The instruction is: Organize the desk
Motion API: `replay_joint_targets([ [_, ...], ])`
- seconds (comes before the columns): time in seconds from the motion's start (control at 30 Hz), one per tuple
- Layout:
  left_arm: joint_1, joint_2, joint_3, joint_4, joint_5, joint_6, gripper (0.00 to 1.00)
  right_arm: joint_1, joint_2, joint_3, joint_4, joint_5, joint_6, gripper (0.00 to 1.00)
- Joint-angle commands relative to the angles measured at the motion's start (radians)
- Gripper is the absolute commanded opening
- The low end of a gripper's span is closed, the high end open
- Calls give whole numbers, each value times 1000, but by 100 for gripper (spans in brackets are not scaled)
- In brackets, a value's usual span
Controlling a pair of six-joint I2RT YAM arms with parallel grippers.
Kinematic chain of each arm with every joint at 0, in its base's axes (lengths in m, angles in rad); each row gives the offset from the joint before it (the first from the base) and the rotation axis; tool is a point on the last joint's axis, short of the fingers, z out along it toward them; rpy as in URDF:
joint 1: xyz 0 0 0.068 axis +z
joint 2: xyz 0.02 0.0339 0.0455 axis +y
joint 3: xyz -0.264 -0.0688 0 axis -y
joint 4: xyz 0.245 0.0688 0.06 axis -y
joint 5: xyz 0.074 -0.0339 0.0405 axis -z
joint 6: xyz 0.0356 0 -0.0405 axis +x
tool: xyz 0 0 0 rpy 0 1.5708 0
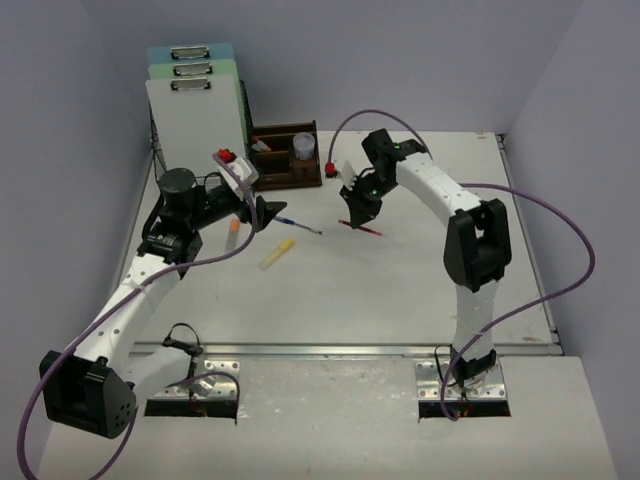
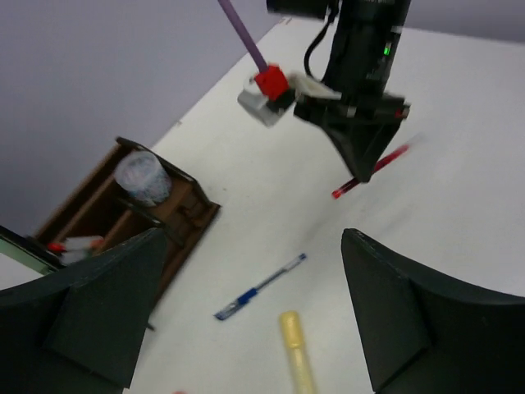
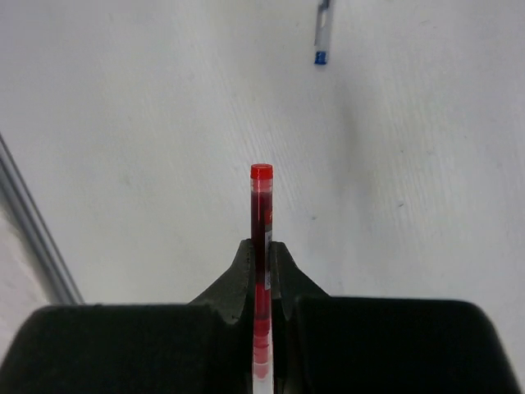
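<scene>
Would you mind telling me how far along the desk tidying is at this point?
Seemingly early. Done: three clipboards stand upright at the back, and the wooden organiser holds a cup. In hand: the right gripper is shut on the red pen; the left gripper is open and empty. Left: the blue pen, the yellow highlighter and an orange item lie loose on the desk.

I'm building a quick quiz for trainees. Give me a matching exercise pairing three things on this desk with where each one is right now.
Things: 1 red pen; 2 blue pen; 3 plastic cup.
Places: a in the wooden tray; b lying loose on the desk; c clamped in the right arm's jaws.
Pairs: 1-c, 2-b, 3-a.
</scene>
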Motion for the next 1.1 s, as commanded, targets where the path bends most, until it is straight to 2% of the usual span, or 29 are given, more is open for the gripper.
replay_joint_targets([
  [0.0,-100,-61,-43,-128,96,577,83,-26,-128,-91,79,-83,579,0],
  [0.13,-250,-101,-153,-132,153,856,77,-51,-187,-235,155,-148,959,0],
  [0.2,-293,-87,-169,-116,151,882,76,-54,-206,-266,164,-123,1067,0],
  [0.27,-380,-37,-160,-107,136,899,75,-61,-237,-348,188,-189,1185,0],
  [0.33,-418,13,-155,-75,131,888,74,-67,-272,-401,253,-253,1292,0],
  [0.43,-485,70,-138,-11,128,897,72,-68,-299,-475,320,-325,1376,0],
  [0.57,-555,147,-93,-8,127,893,67,-69,-311,-536,388,-365,1454,0],
  [0.73,-593,197,-71,50,115,863,61,-69,-333,-598,512,-399,1553,0],
  [0.83,-596,225,-40,79,114,801,53,-69,-332,-596,517,-381,1550,0],
  [1.07,-596,264,4,24,117,806,31,-69,-330,-588,501,-355,1541,0],
])
